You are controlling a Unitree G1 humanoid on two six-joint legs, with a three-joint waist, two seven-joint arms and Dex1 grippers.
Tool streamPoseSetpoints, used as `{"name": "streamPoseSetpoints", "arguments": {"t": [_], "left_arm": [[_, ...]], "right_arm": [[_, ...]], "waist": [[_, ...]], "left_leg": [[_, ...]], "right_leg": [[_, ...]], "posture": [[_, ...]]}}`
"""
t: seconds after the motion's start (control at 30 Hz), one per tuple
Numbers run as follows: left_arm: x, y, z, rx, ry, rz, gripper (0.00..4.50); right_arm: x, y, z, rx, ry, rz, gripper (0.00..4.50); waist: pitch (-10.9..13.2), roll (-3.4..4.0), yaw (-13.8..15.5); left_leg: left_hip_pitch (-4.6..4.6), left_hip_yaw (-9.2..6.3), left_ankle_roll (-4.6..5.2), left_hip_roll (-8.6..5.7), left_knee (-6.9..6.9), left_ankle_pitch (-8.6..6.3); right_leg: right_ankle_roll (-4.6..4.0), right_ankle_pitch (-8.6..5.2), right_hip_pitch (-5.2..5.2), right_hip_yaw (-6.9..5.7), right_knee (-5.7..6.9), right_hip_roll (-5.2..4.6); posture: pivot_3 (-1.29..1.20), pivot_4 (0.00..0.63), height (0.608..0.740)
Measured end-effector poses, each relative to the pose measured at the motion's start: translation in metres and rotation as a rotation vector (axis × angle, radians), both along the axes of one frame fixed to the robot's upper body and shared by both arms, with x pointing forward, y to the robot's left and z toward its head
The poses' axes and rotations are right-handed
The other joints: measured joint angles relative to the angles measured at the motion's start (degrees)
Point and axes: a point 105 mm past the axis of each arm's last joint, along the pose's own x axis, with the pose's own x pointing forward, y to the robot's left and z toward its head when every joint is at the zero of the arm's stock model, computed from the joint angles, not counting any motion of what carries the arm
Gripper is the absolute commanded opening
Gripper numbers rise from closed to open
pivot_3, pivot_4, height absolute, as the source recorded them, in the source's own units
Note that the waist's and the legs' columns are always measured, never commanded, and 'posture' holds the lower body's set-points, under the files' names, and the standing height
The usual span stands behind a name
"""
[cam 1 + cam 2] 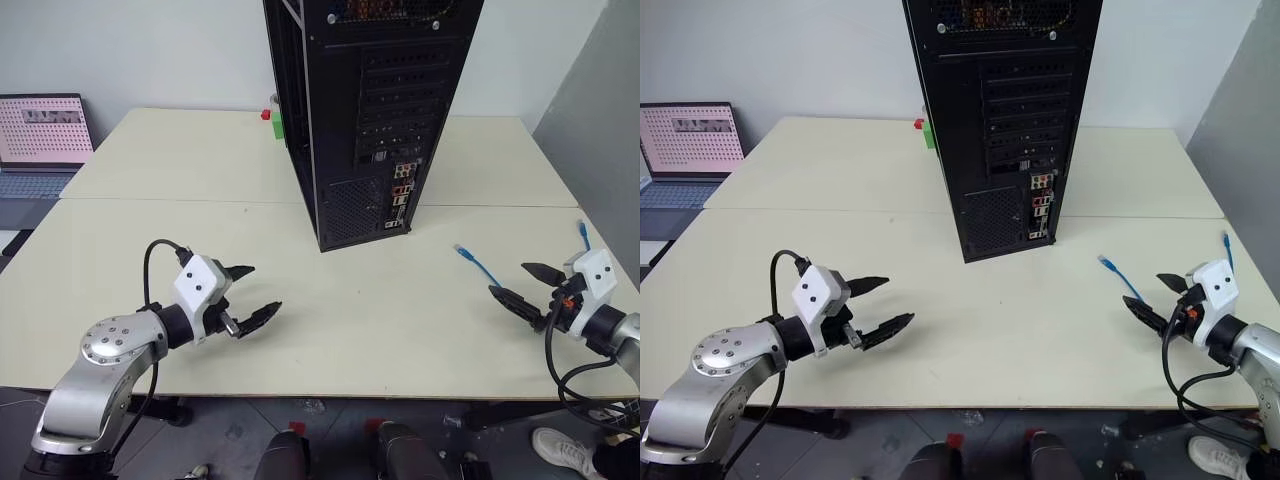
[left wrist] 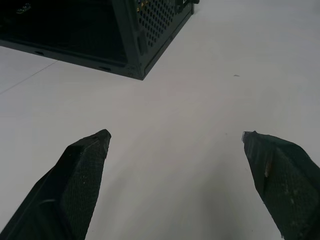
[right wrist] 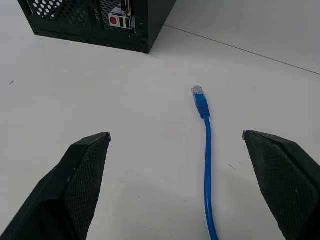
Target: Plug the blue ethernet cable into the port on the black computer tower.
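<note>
I'm at the reach step: my right gripper (image 3: 175, 185), jaws wide and empty like the left gripper (image 1: 252, 294), frames the thin bright-blue ethernet cable (image 3: 206, 150) lying between its fingers, plug toward the tall black metal computer tower (image 1: 370, 110); next I judge I must close near the plug.

Two pale cream rectangular tables (image 1: 180, 240) stand pushed together, a thin seam running between them, against a plain white wall (image 1: 150, 50). A grey partition panel (image 1: 600, 120) rises at the right side. An open laptop with a pink screen (image 1: 42, 130) sits beyond the tables' left edge. Even, soft light falls over everything
</note>
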Motion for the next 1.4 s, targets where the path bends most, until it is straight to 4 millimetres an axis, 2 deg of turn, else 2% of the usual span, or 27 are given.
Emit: {"name": "streamPoseSetpoints", "arguments": {"t": [0.33, 0.47, 0.67, 0.77, 0.87, 1.13, 1.23, 1.4], "left_arm": [[-0.008, -0.006, -0.003, 0.012, 0.018, -0.048, 4.50], [-0.007, -0.016, -0.004, 0.007, 0.024, -0.085, 4.50], [0.004, -0.052, 0.006, -0.019, -0.005, -0.188, 4.50], [0.013, -0.076, 0.020, -0.075, -0.045, -0.254, 4.50], [0.019, -0.091, 0.026, -0.116, -0.061, -0.289, 4.50], [0.018, -0.120, 0.022, -0.117, -0.047, -0.395, 4.50], [0.019, -0.120, 0.019, -0.103, -0.049, -0.394, 4.50], [0.019, -0.121, 0.018, -0.094, -0.050, -0.395, 4.50]], "right_arm": [[0.001, 0.001, 0.001, -0.003, -0.004, 0.000, 4.50], [0.003, 0.003, 0.000, 0.001, -0.007, 0.000, 4.50], [0.017, 0.011, -0.003, 0.004, -0.024, -0.012, 4.50], [0.030, 0.013, -0.011, 0.012, -0.014, -0.022, 4.50], [0.043, 0.014, -0.017, 0.014, -0.013, -0.034, 4.50], [0.083, 0.011, -0.039, -0.014, 0.009, -0.086, 4.50], [0.091, 0.011, -0.047, -0.031, 0.028, -0.078, 4.00], [0.092, 0.013, -0.049, -0.043, 0.043, -0.039, 2.83]], "waist": [[0.00, 0.00, 0.01], [0.00, 0.00, 0.02], [0.00, 0.00, 0.03], [0.00, 0.00, 0.03], [0.00, 0.00, -0.14], [0.00, 0.00, -0.11], [0.00, 0.00, -0.12], [0.00, 0.00, -0.12]], "left_leg": [[0.01, 0.01, 0.00, 0.00, 0.00, 0.00], [0.00, 0.01, 0.00, -0.01, 0.01, 0.00], [-0.01, 0.01, 0.00, -0.07, 0.02, 0.00], [-0.01, 0.02, 0.00, -0.12, 0.06, 0.00], [0.00, 0.07, 0.00, -0.11, 0.07, 0.00], [0.08, 0.16, -0.01, -0.11, 0.07, 0.01], [0.07, 0.18, -0.01, -0.11, 0.06, 0.01], [0.11, 0.21, -0.01, -0.10, 0.08, 0.01]], "right_leg": [[0.00, 0.00, 0.00, 0.01, 0.00, 0.01], [0.00, 0.00, 0.00, 0.02, 0.00, 0.01], [-0.01, 0.01, 0.00, 0.01, 0.01, 0.04], [-0.18, 0.11, 0.01, 0.02, 0.02, 0.05], [-0.27, 0.16, 0.00, 0.08, 0.03, 0.15], [-0.29, 0.18, -0.01, 0.27, 0.05, 0.17], [-0.30, 0.18, -0.01, 0.53, 0.05, 0.17], [-0.28, 0.19, 0.00, 0.64, 0.06, 0.17]], "posture": [[0.00, 0.150, 0.740], [0.00, 0.150, 0.740], [0.00, 0.150, 0.740], [0.00, 0.150, 0.740], [0.00, 0.150, 0.740], [0.00, 0.150, 0.740], [0.00, 0.150, 0.740], [0.00, 0.150, 0.740]]}}
